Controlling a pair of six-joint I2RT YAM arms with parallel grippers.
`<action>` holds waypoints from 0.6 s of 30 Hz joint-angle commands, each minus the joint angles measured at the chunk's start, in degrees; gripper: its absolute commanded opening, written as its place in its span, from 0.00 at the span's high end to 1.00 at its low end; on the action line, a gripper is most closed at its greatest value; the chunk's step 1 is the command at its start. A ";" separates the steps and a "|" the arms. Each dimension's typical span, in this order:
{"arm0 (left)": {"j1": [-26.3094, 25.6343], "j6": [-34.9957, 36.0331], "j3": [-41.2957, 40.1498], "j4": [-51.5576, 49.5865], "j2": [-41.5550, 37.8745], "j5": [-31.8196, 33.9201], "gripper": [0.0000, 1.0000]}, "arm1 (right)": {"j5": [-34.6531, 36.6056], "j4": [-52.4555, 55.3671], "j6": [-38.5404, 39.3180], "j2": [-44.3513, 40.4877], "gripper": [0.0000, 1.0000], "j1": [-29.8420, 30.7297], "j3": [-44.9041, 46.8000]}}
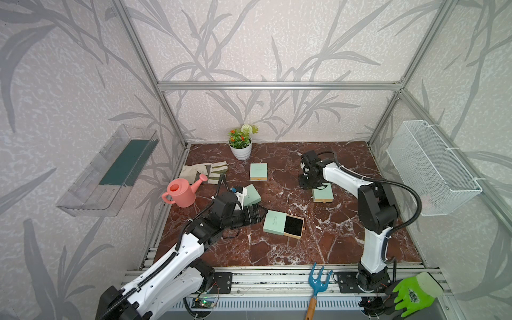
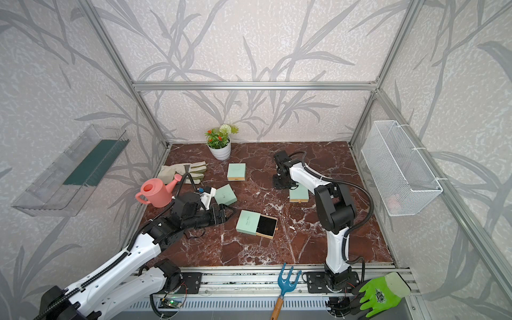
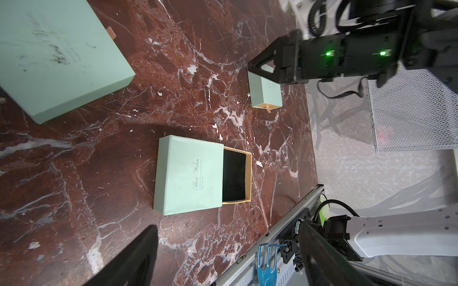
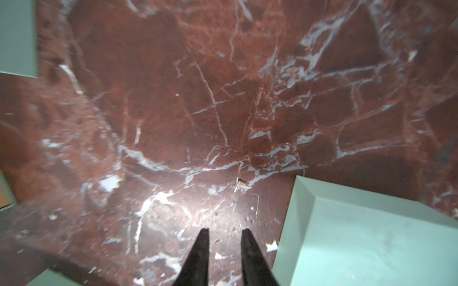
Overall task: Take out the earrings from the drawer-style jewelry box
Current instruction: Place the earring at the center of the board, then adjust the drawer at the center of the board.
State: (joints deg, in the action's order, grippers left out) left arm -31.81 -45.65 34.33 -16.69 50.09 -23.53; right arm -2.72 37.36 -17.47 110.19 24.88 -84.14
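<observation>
Counter [image 1: 277, 249]: red-brown marble, leaf-print walls [image 1: 277, 41], aluminium frame [image 1: 277, 86].
Left hand [image 1: 261, 214] wide open, empty; right hand [image 4: 225, 231] slightly parted, empty above counter.

Left gripper [image 1: 261, 215] hangs above the table at a slant, jaws spread wide, forearm stretched out behind it. Right gripper [image 4: 225, 232] points straight down, jaws narrowly parted, elbow raised behind it.

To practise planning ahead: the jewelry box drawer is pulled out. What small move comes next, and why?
Probably carry the right end effector to the open drawer: its jaws stand apart, empty, above the table, while the black lining lies exposed. Earrings too small to see.
</observation>
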 commanded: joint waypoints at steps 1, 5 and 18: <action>0.18 0.47 -0.11 0.32 1.40 -1.33 0.13 | -3.50 -0.24 -1.39 -9.98 0.64 1.95 4.78; -0.04 -1.16 -0.93 4.86 5.28 -6.53 0.14 | -5.44 -1.29 -3.48 -20.31 0.50 5.17 15.61; -5.40 -2.96 1.40 12.75 23.53 -11.83 0.15 | -7.84 -5.32 -15.09 -31.46 0.39 13.29 36.39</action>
State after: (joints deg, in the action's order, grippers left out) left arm -36.40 -47.86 34.33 -6.07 72.47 -34.11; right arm -9.72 34.15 -29.06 79.59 37.82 -48.23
